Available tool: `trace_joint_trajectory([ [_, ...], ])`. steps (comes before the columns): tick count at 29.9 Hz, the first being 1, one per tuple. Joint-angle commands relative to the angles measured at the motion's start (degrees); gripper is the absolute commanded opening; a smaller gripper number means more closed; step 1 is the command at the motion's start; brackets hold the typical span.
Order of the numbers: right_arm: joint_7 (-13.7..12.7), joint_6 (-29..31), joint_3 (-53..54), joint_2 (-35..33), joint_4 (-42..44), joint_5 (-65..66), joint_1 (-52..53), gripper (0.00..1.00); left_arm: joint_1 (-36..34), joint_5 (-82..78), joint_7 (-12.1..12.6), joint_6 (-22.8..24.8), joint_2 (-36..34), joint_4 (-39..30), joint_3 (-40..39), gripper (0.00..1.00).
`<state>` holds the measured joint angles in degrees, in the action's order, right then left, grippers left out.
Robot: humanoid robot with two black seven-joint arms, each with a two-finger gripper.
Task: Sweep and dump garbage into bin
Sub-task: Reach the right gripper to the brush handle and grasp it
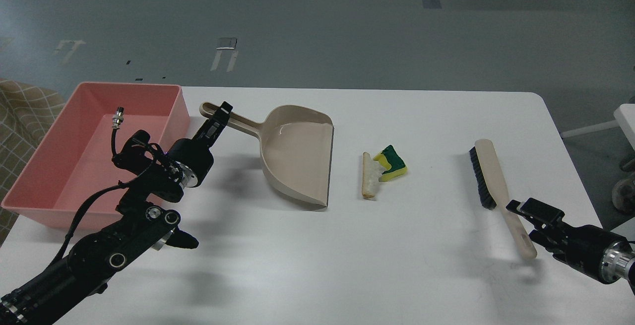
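The garbage lies mid-table: a yellow sponge piece with a green layer (392, 163) touching a whitish foam slice (368, 176). The beige dustpan (297, 154) lies just left of them, its open edge facing the scraps. My left gripper (219, 116) is shut on the dustpan's handle. The pink bin (74, 166) stands at the left edge of the table, beside my left arm. A beige brush with dark bristles (488, 173) lies at the right. My right gripper (535, 222) is open at the lower end of the brush handle.
The white table (347, 265) ends in a rounded corner at the far right. A checked beige cloth (20, 111) lies off the table's left side. Grey floor lies beyond the far edge.
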<state>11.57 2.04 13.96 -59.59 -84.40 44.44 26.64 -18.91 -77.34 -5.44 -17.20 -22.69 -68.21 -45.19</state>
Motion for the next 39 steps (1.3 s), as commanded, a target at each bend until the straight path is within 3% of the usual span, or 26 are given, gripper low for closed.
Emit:
trace_joint_trajectory([
  [1, -1.9, 0.2, -0.1, -1.2, -2.3, 1.3, 1.2, 1.00, 0.0, -0.1, 0.0, 0.1, 0.1, 0.0, -0.1, 0.00],
  [14, -7.2, 3.6, -0.2, -5.2, -4.4, 13.9, 3.6, 0.99, 0.2, 0.1, 0.0, 0.0, 0.4, -0.7, -0.1, 0.00],
  [32, -8.8, 6.4, -0.2, -4.7, -7.1, 20.6, 6.7, 0.97, 0.2, 0.3, -0.1, 0.0, 0.8, -0.7, -0.1, 0.00],
  [39, -9.8, 6.4, -1.1, -4.3, -7.1, 21.6, 6.7, 0.74, 0.2, 0.3, -0.1, 0.0, 0.9, -0.7, -0.1, 0.00],
])
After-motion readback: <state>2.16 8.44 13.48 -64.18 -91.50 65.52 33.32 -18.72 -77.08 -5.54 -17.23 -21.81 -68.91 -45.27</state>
